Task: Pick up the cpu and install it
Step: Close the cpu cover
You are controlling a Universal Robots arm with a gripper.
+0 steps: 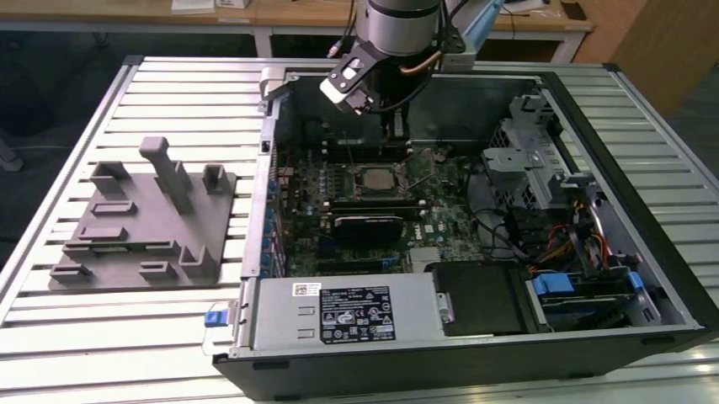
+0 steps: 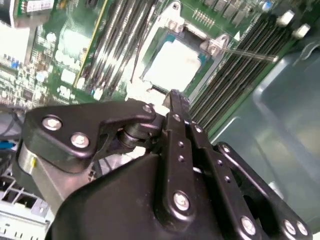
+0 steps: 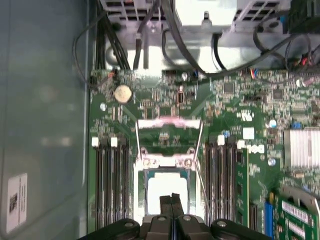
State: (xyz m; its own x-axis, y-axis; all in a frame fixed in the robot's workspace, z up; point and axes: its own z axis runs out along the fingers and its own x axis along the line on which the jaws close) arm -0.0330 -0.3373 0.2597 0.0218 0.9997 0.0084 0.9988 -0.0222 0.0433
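**Since the cpu (image 3: pixel 167 192) already lies in its socket (image 3: pixel 143 190), the job is closing the raised frame**

Where the green motherboard (image 3: pixel 235 100) fills the first wrist view, the cpu shows as a bright silver square lying inside the socket. The hinged metal frame (image 3: pixel 170 122) is swung up and away from it. The end effector (image 3: pixel 172 201) hangs right over the chip's edge, its two black fingers pressed together and carrying nothing. Whether the tips touch the lid I cannot tell.

My reading is that the step in hand is moving past the chip to the raised frame, to close it. Done well, that means a clear path over the chip, very light pressure on the frame and no sideways drag on the lid. It also means staying clear of the thin lever wire (image 3: pixel 199 165) and the memory slots (image 3: pixel 112 190) that flank the socket. A tilted chip would risk the contacts beneath.
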